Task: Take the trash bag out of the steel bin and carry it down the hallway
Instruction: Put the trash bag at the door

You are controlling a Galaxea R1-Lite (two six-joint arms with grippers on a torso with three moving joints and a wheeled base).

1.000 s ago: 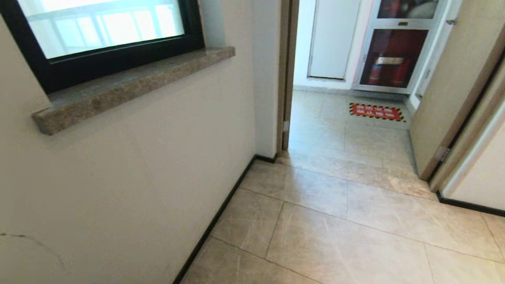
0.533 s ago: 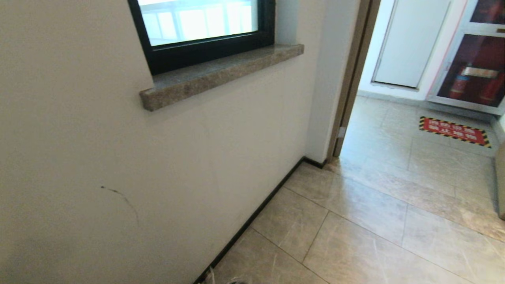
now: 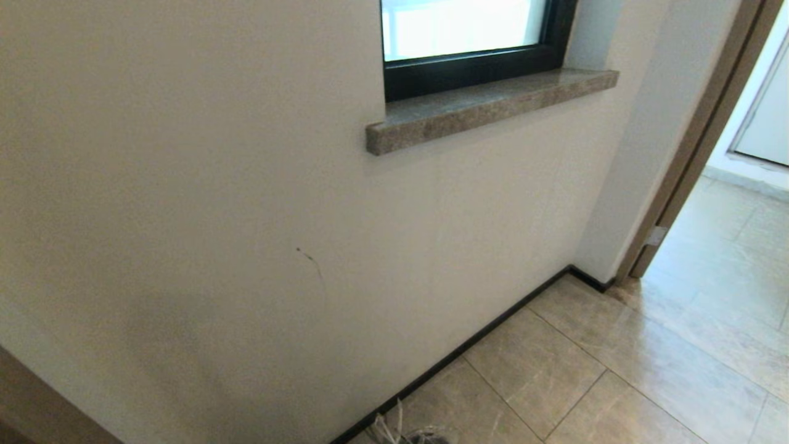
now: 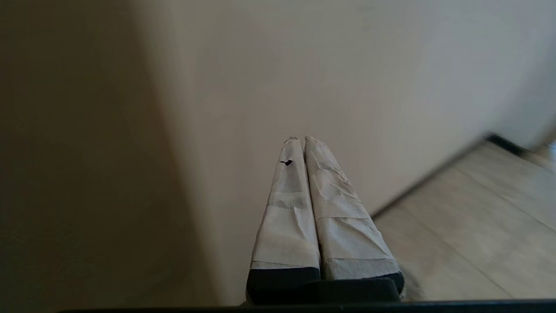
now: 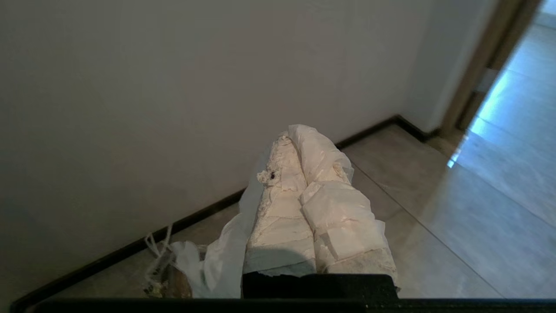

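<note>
My right gripper (image 5: pixel 292 138) is shut on the trash bag (image 5: pixel 226 256). Thin white plastic is pinched between its taped fingers, wraps over the tip and hangs down beside them over the hallway floor (image 5: pixel 434 204). In the head view only a crumpled top of the trash bag (image 3: pixel 400 435) shows at the lower edge, near the black baseboard (image 3: pixel 468 345). My left gripper (image 4: pixel 300 140) is shut with nothing in it and points at the white wall (image 4: pixel 347 78). The steel bin is out of view.
A white wall (image 3: pixel 216 216) stands close ahead. It carries a dark-framed window (image 3: pixel 468 68) with a stone sill (image 3: pixel 487 108). A brown door frame (image 3: pixel 696 148) at the right opens onto more tiled floor (image 3: pixel 727 246). Beige tiles (image 3: pixel 585 382) run along the wall.
The whole head view has swung left: the window, sill and doorway have slid to the right and the wall fills more of the picture. The bag's top has come into view at the lower edge.
</note>
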